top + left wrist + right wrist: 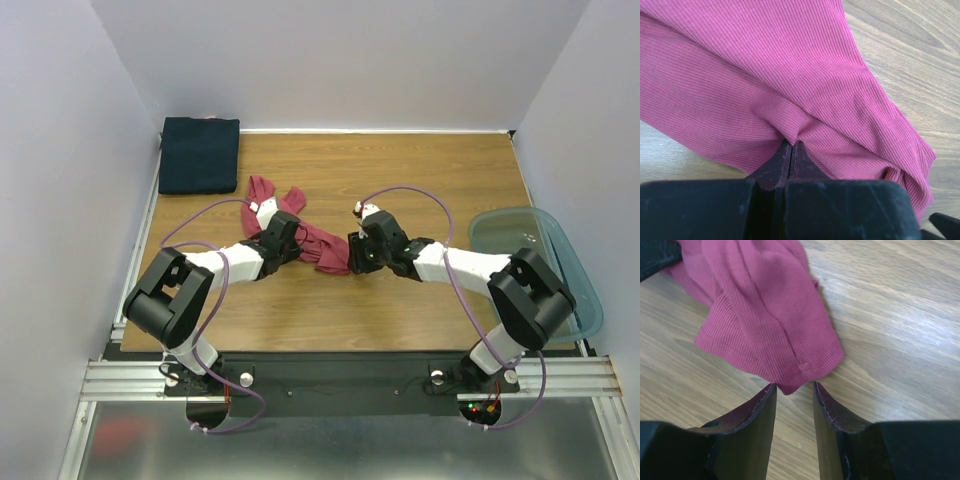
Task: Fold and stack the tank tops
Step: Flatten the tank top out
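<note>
The rose-red tank top lies crumpled on the wooden table between my two grippers. The dark navy tank top lies folded as a flat rectangle at the far left corner. My left gripper is shut on a fold of the rose-red cloth, with the jaws pinched together on it. My right gripper is open at the top's right end. In the right wrist view a hemmed corner of the cloth pokes between its spread fingertips, low over the wood.
A translucent blue-green plastic tub sits at the table's right edge beside my right arm. White walls enclose the table on three sides. Purple cables loop over both arms.
</note>
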{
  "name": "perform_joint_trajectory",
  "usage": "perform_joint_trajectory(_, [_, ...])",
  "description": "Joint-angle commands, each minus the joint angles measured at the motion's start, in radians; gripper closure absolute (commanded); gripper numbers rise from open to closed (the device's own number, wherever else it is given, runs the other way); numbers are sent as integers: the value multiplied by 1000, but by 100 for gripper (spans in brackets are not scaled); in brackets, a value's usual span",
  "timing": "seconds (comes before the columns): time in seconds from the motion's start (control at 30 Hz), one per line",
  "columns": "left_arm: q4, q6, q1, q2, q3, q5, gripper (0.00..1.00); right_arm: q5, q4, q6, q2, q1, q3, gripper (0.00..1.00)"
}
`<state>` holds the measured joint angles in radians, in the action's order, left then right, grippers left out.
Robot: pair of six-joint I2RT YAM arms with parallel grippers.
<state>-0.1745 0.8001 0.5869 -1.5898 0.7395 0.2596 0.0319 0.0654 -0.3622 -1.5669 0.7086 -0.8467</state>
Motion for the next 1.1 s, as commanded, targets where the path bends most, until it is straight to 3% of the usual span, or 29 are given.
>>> perform_joint_trajectory(0.0, [1, -21, -12, 8, 34, 12, 100, -64, -56, 48, -36, 15, -57, 58])
perform_joint_trajectory(0.23, [0, -19, -13, -1, 41, 1, 100, -12, -85, 32, -97, 31, -68, 56])
perform_joint_trajectory(0.43, [10, -30, -21, 11, 46, 9, 100, 144, -79, -24, -58, 31, -63, 90])
perform_joint_trajectory(0.57, [27, -41, -47, 42, 49, 18, 100, 253, 22, -69, 63, 32, -80, 100])
perform_joint_trajectory(0.87, [90, -73, -104, 36, 149, 61, 100, 303, 272, -139, 359, 31, -112, 100])
perform_joint_trajectory(1.07, [202, -176, -104, -82, 378, 85, 100, 442, 391, -218, 465, 31, -85, 100])
